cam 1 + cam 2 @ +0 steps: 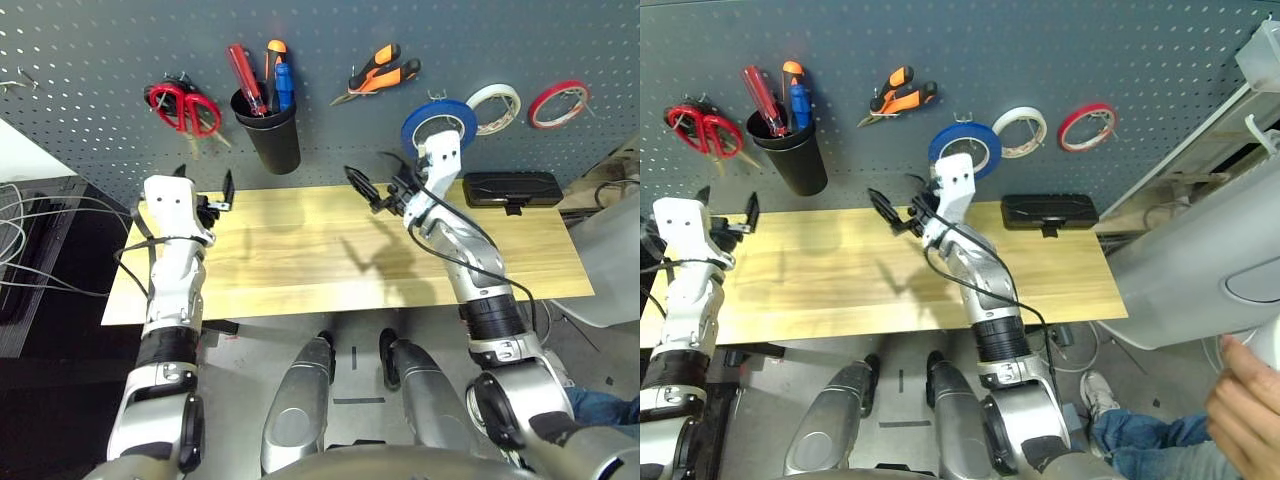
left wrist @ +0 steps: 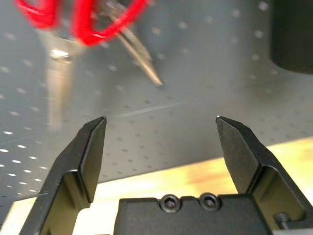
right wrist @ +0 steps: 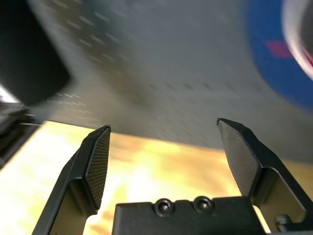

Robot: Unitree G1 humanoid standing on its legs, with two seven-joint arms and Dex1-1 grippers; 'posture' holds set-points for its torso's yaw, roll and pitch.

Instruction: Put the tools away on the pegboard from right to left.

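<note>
The red-handled steel scissors (image 1: pixel 183 107) hang on a hook at the far left of the dark grey perforated pegboard (image 1: pixel 90 60), just above and beyond the left gripper (image 1: pixel 204 186), whose black fingers stand wide apart with nothing between them. The scissors look light and stiff, with slick pointed blades, so the looped handles are the likely place to take hold. Right of that gripper, the black plastic cup (image 1: pixel 268 128) holds a red-handled screwdriver and the small blue-handled screwdriver (image 1: pixel 283 86), a thin, rigid tool probably best pinched at its handle. Further right, above the right gripper (image 1: pixel 378 190), hang the orange-and-black-handled pliers (image 1: pixel 378 74), seemingly the heaviest piece, with grippy handles. The right gripper is also spread wide and empty; close beside it on its right hangs the blue tape ring (image 1: pixel 438 124), light and best taken by its rim. With all four tools on the board, the task looks done. The pale wooden tabletop (image 1: pixel 290 255) beneath both grippers lies bare, giving free room to draw back, though the board stands close ahead and a flat black case (image 1: pixel 511 188) sits to the right gripper's right.
</note>
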